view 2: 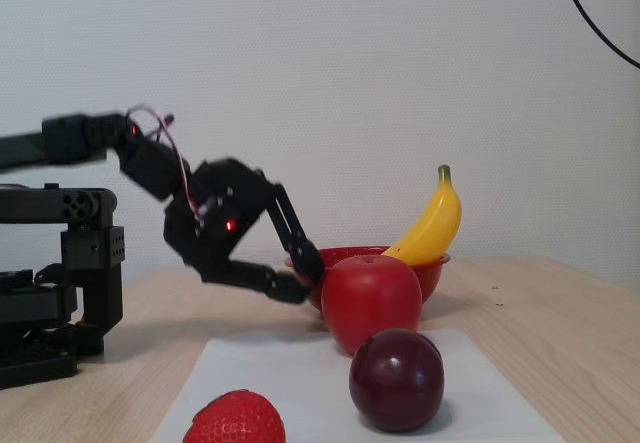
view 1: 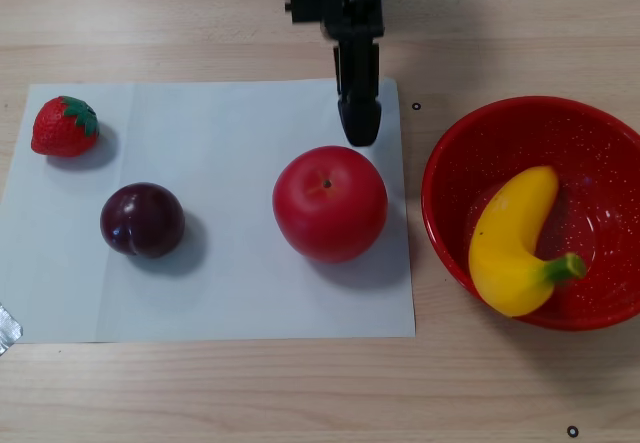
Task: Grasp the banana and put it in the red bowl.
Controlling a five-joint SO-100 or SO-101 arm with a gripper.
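Banana (view 1: 510,248) already lies in the red bowl (view 1: 470,153), propped stem-up against its rim, off to the right of the empty, parted gripper (view 2: 300,275) low beside the apple (view 1: 330,204).

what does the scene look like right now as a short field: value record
banana: lies inside the red bowl, green stem tip leaning up over the rim
tool: empty, low beside the apple, fingers slightly apart in the fixed view
apple: on the white paper, in front of the bowl in the fixed view
plum: on the paper, apart from the apple
strawberry: on the paper's corner, far from the bowl
task state: banana already in bowl
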